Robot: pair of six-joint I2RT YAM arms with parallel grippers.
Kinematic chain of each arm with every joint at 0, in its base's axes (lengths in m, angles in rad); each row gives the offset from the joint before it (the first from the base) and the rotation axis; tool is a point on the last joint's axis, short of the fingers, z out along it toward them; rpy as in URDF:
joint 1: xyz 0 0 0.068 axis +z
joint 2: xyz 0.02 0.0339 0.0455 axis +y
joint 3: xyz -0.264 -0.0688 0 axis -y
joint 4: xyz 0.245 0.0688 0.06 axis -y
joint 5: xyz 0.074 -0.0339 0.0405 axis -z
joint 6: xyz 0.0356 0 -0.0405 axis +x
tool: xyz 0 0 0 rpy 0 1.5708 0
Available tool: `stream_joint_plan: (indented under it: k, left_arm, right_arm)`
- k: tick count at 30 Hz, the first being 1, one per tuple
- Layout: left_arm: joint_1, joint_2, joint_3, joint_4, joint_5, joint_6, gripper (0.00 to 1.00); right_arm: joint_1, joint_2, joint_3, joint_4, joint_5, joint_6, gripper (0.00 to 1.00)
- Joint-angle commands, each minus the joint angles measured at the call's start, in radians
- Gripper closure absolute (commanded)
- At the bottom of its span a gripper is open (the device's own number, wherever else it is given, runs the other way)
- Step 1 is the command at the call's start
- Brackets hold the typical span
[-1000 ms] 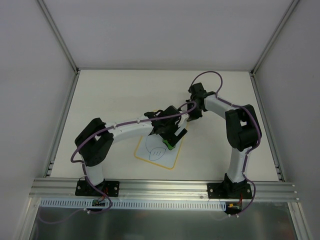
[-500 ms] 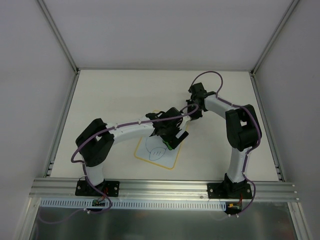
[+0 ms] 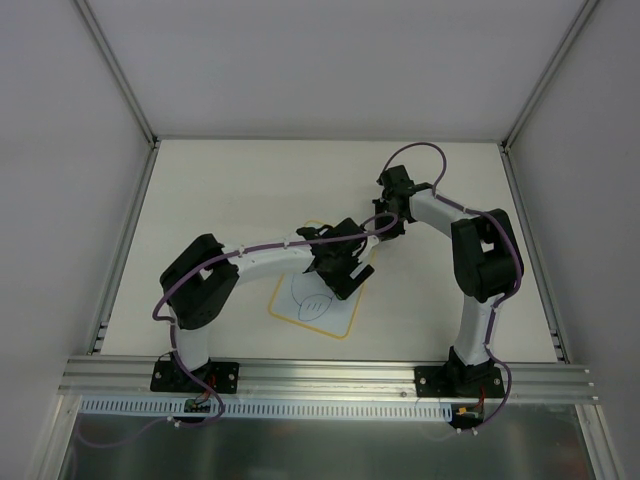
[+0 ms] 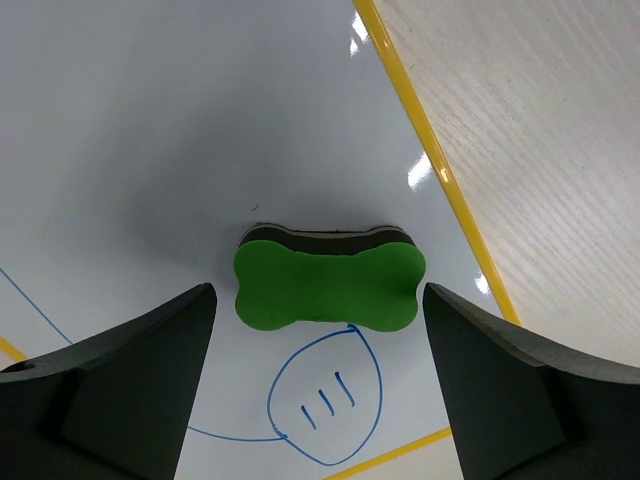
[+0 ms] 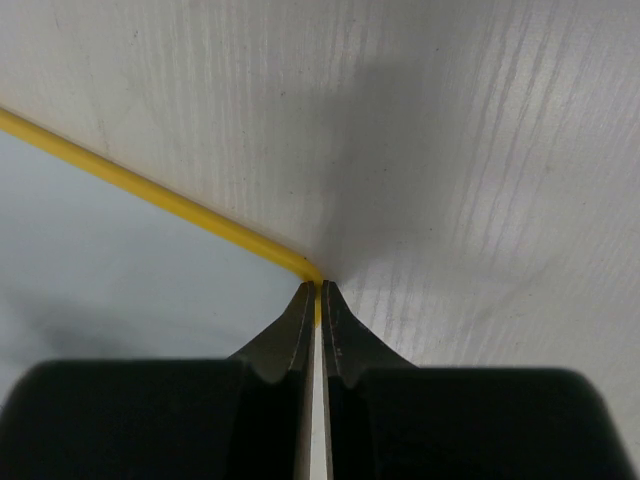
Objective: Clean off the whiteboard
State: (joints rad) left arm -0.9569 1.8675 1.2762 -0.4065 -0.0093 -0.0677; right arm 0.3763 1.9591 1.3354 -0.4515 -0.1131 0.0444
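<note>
The whiteboard (image 3: 300, 318) lies flat on the counter (image 3: 210, 200), just ahead of the arm bases and about midway between them, turned a little askew. On its near part is a blue pen scribble (image 4: 325, 405): a rounded outline with three short strokes inside and a long line trailing off to one side. Just beyond the scribble a green, bone-shaped eraser (image 4: 328, 288) rests on the white surface. The left fingers (image 4: 130, 380) are released and spread wide on either side of the eraser, apart from it. Farther back, at the board's rounded far corner, the right fingers (image 5: 298, 335) are clenched on the yellow border, a sliver of it showing between them.
</note>
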Motion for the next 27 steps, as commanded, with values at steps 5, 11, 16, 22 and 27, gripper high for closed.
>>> stream_joint_plan:
  k: [5, 11, 16, 22, 27]
  left_arm:
    - [-0.02, 0.013, 0.034, -0.018, -0.015, 0.002, 0.15]
    - [-0.034, 0.018, 0.04, -0.023, -0.018, 0.008, 0.14]
    - [-0.034, 0.032, 0.046, -0.028, -0.029, 0.002, 0.18]
    - [-0.033, 0.035, 0.048, -0.034, -0.047, -0.001, 0.27]
    - [-0.034, 0.044, 0.046, -0.038, -0.061, -0.009, 0.28]
  right_arm:
    - [-0.002, 0.04, -0.016, -0.006, -0.005, 0.014, 1.0]
    - [-0.004, 0.044, -0.018, -0.006, -0.007, 0.012, 1.0]
    - [-0.005, 0.046, -0.018, -0.004, -0.005, 0.015, 1.0]
    - [-0.007, 0.044, -0.019, -0.006, -0.005, 0.017, 1.0]
    - [-0.01, 0.044, -0.022, -0.006, -0.002, 0.017, 1.0]
